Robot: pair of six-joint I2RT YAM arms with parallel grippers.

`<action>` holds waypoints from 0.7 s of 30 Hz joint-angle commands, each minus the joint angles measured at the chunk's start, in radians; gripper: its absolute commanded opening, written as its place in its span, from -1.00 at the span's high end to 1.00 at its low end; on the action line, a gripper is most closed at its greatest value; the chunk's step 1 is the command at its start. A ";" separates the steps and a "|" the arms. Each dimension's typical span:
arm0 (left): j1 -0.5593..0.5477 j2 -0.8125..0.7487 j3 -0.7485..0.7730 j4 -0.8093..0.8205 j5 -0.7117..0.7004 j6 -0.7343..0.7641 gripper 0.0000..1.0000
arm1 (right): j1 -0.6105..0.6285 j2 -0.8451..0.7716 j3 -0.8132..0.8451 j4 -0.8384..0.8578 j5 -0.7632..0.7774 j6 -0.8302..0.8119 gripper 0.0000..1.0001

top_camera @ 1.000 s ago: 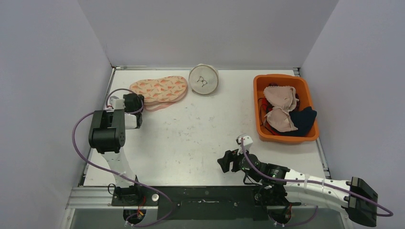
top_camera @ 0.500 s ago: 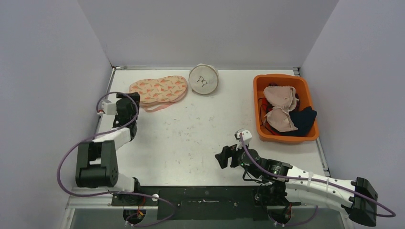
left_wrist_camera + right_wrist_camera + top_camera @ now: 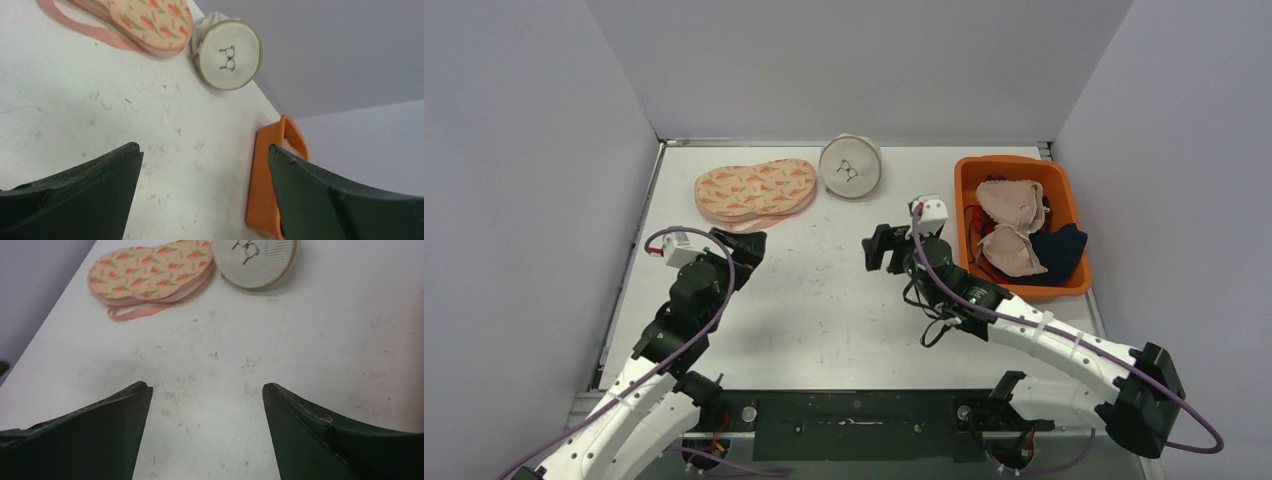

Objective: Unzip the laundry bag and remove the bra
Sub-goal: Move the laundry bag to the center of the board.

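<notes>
The round mesh laundry bag (image 3: 850, 166) stood at the back of the bench (image 3: 824, 300), with a peach patterned bra (image 3: 755, 189) lying just left of it. The left jaws and right jaws both gaped wide, gripping nothing. An orange bin (image 3: 1012, 160) of clothes sat on the right.

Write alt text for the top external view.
Open and empty, the left tool and right tool hover over a table. At the far edge lie a peach patterned bra and a round mesh laundry bag; an orange bin of clothes sits at right.
</notes>
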 commanded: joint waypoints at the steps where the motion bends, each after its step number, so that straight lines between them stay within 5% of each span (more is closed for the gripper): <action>1: -0.100 -0.064 -0.020 -0.253 -0.077 0.126 -0.92 | -0.183 0.141 0.038 0.217 -0.093 0.064 -0.68; 5: -0.150 -0.059 -0.043 -0.328 -0.100 0.154 -0.93 | -0.342 0.294 0.094 0.310 -0.261 0.164 -0.67; 9: -0.160 -0.119 -0.052 -0.357 -0.089 0.164 -0.93 | -0.398 0.397 0.067 0.541 -0.254 0.144 -0.66; 21: -0.158 -0.321 -0.128 -0.296 -0.041 0.197 -0.92 | -0.534 0.800 0.305 0.678 -0.289 0.050 -0.65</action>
